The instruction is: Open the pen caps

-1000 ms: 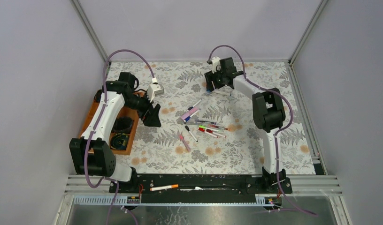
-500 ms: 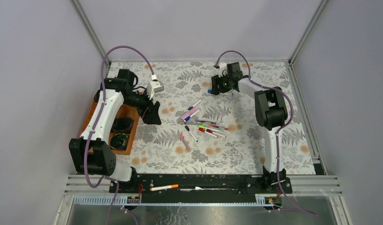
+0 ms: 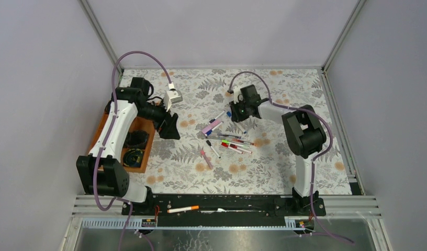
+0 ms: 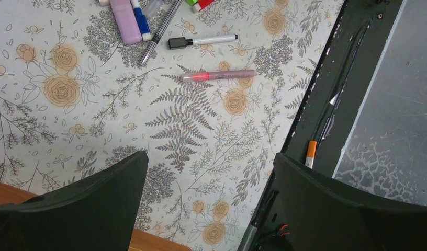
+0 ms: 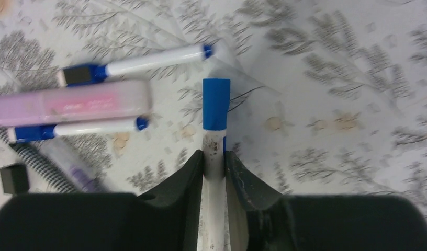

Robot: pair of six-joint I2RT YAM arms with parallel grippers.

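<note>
My right gripper (image 5: 214,157) is shut on the white barrel of a pen (image 5: 214,144); the pen's blue cap (image 5: 216,103) sticks out past the fingertips, still on. In the top view this gripper (image 3: 236,112) hangs just behind the pile of pens (image 3: 228,140) at mid-table. A pink highlighter (image 5: 70,103) and two blue-ended pens (image 5: 133,61) lie left of the held pen. A black-capped pen lies at the far left. My left gripper (image 4: 211,172) is open and empty above the cloth, left of the pile (image 3: 169,128).
A wooden tray (image 3: 104,130) with dark round items stands at the left edge under my left arm. An orange-ended pen (image 3: 182,209) lies on the black rail at the near edge. A black-capped pen (image 4: 201,41) and a pink pen (image 4: 217,76) lie apart from the pile.
My right gripper has come from the far back of the table forward and left to the pile, carrying the blue-capped pen. My left arm has hardly moved.
</note>
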